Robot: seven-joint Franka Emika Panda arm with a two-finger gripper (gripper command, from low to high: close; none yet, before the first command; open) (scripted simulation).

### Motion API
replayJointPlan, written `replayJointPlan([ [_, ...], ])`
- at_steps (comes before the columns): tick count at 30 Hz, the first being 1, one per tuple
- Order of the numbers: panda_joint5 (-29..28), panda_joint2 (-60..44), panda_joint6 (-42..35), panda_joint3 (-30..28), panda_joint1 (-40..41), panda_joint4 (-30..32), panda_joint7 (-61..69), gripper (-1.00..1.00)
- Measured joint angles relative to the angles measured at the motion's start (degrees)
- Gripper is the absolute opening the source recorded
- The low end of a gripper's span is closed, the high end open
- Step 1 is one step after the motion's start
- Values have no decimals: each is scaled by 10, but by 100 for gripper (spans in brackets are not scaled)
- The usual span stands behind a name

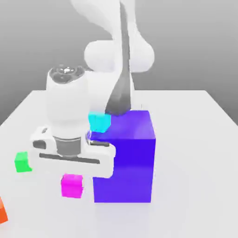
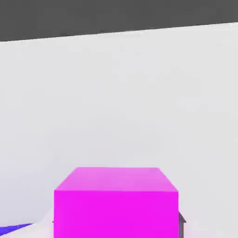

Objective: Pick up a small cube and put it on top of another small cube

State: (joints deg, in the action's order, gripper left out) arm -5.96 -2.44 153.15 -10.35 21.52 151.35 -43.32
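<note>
Under the hand, the fingers grip the small cube. The gripper (image 1: 72, 173) sits directly over the small cube (image 1: 72, 185), which is held above the table (image 1: 195, 153) just beside the big blue-violet block (image 1: 124, 158). Rigid, flat-faced and probably light, it should be pinched on 2 opposite side faces. The hand view shows its magenta top (image 2: 116, 202) up close; the exterior view adds the cyan cube (image 1: 99, 122) and green cube (image 1: 22, 162).
</note>
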Motion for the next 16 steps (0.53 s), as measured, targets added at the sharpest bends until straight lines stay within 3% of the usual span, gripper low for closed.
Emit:
replayJointPlan([
  [4, 14, 44, -4, -33, 155, 36, -15, -100],
  [7, 31, 61, 3, -55, 189, 57, -16, -100],
  [12, 103, -27, 88, -38, 196, 57, 32, -100],
  [13, 120, -46, 106, -29, 202, 56, 44, 100],
  [16, 120, -46, 106, -29, 202, 56, 44, 100],
])
